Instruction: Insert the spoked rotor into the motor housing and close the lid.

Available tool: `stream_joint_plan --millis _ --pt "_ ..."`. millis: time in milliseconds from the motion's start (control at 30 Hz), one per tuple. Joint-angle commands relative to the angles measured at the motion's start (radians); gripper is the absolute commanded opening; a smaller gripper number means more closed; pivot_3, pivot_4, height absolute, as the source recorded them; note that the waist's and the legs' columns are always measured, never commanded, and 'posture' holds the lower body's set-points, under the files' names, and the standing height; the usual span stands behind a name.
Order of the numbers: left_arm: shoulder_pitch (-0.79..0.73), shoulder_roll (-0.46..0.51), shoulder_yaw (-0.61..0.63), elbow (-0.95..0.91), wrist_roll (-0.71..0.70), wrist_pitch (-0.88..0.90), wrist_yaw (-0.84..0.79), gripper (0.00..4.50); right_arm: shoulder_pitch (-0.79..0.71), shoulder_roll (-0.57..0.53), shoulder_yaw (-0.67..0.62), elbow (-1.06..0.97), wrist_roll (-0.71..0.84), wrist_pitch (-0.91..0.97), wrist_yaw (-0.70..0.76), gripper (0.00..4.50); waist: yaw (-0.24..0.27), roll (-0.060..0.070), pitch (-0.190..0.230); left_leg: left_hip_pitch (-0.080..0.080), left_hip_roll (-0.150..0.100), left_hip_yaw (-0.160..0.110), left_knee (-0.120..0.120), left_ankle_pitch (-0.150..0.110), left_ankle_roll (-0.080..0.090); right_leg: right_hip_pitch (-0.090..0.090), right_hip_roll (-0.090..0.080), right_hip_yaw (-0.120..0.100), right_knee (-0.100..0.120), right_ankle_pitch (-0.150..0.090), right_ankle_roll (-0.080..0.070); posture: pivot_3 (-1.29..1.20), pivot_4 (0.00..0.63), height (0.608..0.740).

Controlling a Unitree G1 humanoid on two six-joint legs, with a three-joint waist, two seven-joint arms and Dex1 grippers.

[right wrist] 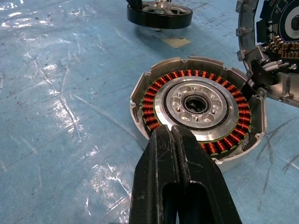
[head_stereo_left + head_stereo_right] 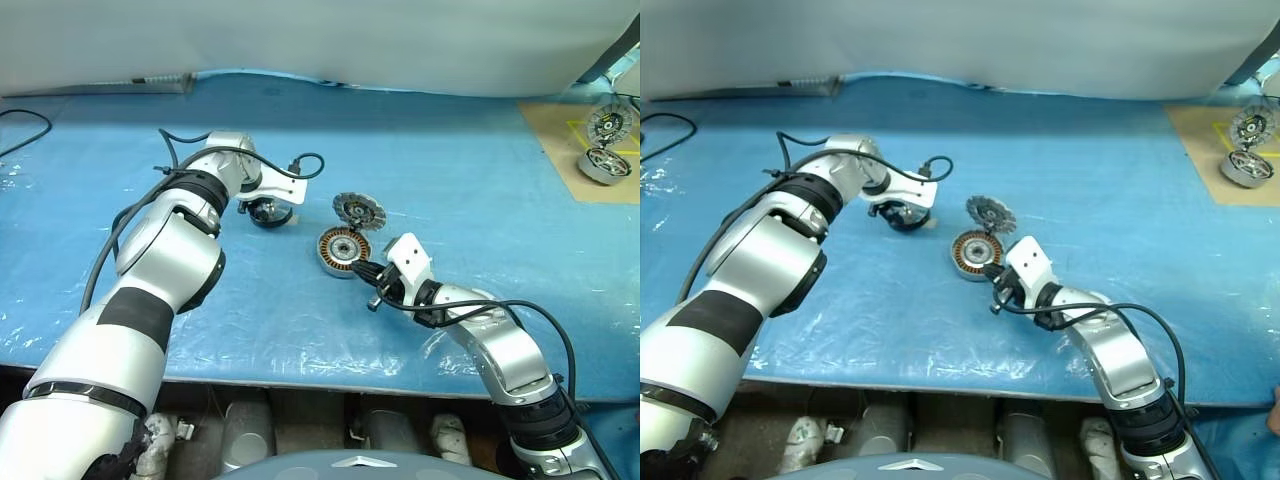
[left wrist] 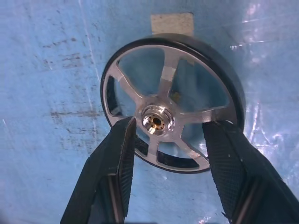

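on the blue plastic-covered surface (image 2: 470, 190), the motor housing (image 2: 343, 250) sits open near the middle, its ring of copper-brown windings (image 1: 150, 103) showing around a silver hub with a dark centre hole; nothing else lies inside it. the lid (image 2: 359, 211) stands tilted up at the housing's far rim, ribbed inner face showing. the right pincer (image 1: 173, 135) is fully closed, empty, its tips over the housing's near rim. well to the left of the housing, the left pincer (image 3: 170, 135) points steeply down and is part open over the spoked rotor (image 3: 173, 100), one finger set in between the spokes and the other at the black rim. two more motor parts (image 2: 607, 145) lie on a brown board at the far right.
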Motion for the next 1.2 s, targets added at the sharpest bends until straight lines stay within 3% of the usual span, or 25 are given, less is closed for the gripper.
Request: stream_joint_plan --millis 33,367,867,1200 --pt "-0.013 -0.001 -0.005 -0.003 0.01 -0.013 0.013 2.36 -0.004 -0.006 -0.01 -0.035 0.008 -0.009 0.001 0.0 0.0 0.0 0.0 0.0 0.0 0.0 0.0 0.0 0.0 0.0 0.0 0.0 0.0 0.0 0.0 0.0 0.15 0.74" --pt "-0.005 -0.02 0.015 0.003 -0.006 0.031 0.035 2.36 0.009 -0.012 -0.014 -0.045 0.006 -0.005 -0.005 0.0 0.0 0.0 0.0 0.0 0.0 0.0 0.0 0.0 0.0 0.0 0.0 0.0 0.0 0.0 0.0 0.0 0.15 0.74" --pt "0.036 -0.001 0.017 0.001 -0.013 0.03 -0.055 2.36 0.0 -0.016 -0.014 -0.038 0.008 -0.002 -0.009 0.0 0.0 0.0 0.0 0.001 0.0 0.0 0.0 0.0 0.0 0.003 0.0 0.0 0.0 0.0 0.0 0.0 0.15 0.74" --pt "0.052 0.016 0.0 -0.009 -0.011 -0.037 -0.229 2.36 -0.008 -0.017 -0.017 -0.029 0.008 -0.001 -0.008 0.0 -0.001 0.0 0.0 0.005 0.0 0.0 -0.001 0.0 0.0 0.005 0.0 0.001 0.0 -0.002 -0.004 0.0 0.15 0.74"
